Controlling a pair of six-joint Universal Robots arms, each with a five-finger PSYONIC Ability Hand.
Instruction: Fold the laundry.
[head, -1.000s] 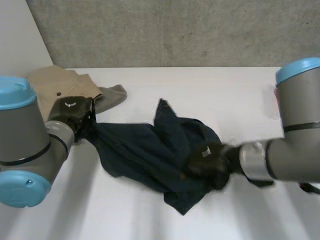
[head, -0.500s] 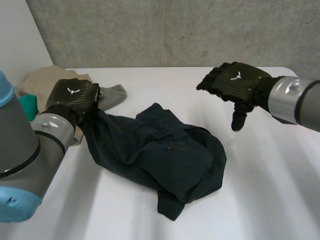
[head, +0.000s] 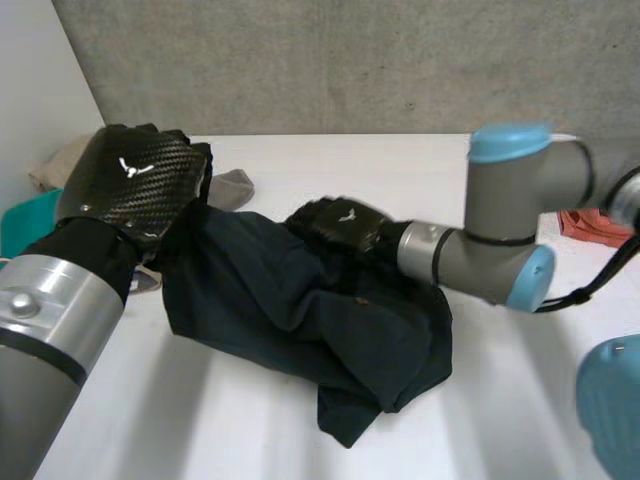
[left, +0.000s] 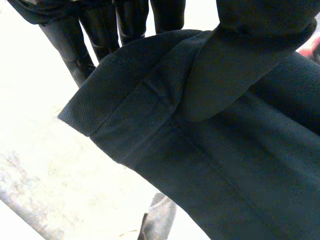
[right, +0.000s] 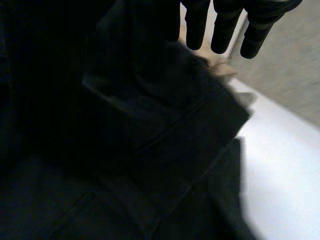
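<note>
The navy garment (head: 320, 320) lay bunched on the white table (head: 520, 400), its hemmed edge pinched between thumb and fingers of the left hand (head: 130, 190). The right hand (head: 340, 225) hovered straight-fingered and empty over the garment's far side. A one-sided pull risked worse bunching.

Right robot hand (head: 335, 225) dropped back onto the cloth, and the left robot hand (head: 130, 190) hauled its end up!
Half a second before, the right robot hand hung high over the desk (head: 500, 400); it swung down and across, and its straight fingers landed on the upper middle of the dark blue garment (head: 330, 320). The left robot hand climbed nearer the head camera with its thumb pinching the hem, and that end of the garment lifted off the desk with it.
</note>
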